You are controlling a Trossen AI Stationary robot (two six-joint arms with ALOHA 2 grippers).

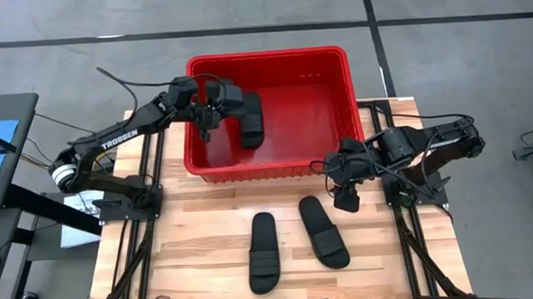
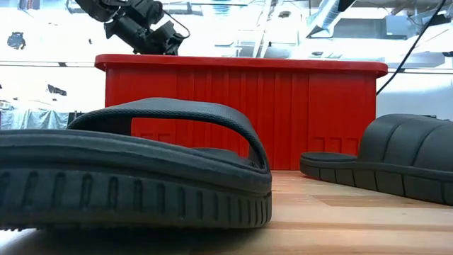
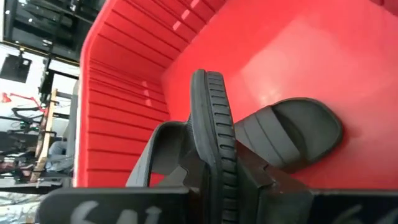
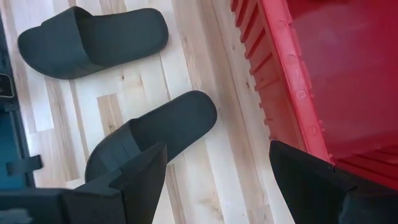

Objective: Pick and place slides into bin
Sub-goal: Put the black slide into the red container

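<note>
The red bin (image 1: 276, 163) stands at the table's far middle. One black slide (image 3: 292, 130) lies on the bin's floor (image 1: 252, 132). My left gripper (image 3: 217, 183) reaches over the bin's left part (image 1: 228, 99), above its rim (image 2: 145, 28), and is shut on a second slide (image 3: 214, 124). Two more slides (image 1: 264, 251) (image 1: 324, 230) rest on their soles on the table in front of the bin. My right gripper (image 4: 217, 180) hangs open above the table by the bin's near right corner (image 1: 345, 196), with nothing between its fingers. My left gripper pinches the slide's sole (image 3: 216, 163) between its two fingers, one on each flat face. The fingers slant down from the table's left side. The slide stands on edge with its ribbed rim toward the camera and its strap (image 3: 155, 155) to one side. It hangs clear above the bin's floor.
In the low view the two slides on the table (image 2: 134, 170) (image 2: 396, 156) fill the foreground before the bin's wall (image 2: 283, 113). The arms' black base frames (image 1: 134, 200) (image 1: 417, 197) flank the bin. Bare wood lies between the slides and the bin.
</note>
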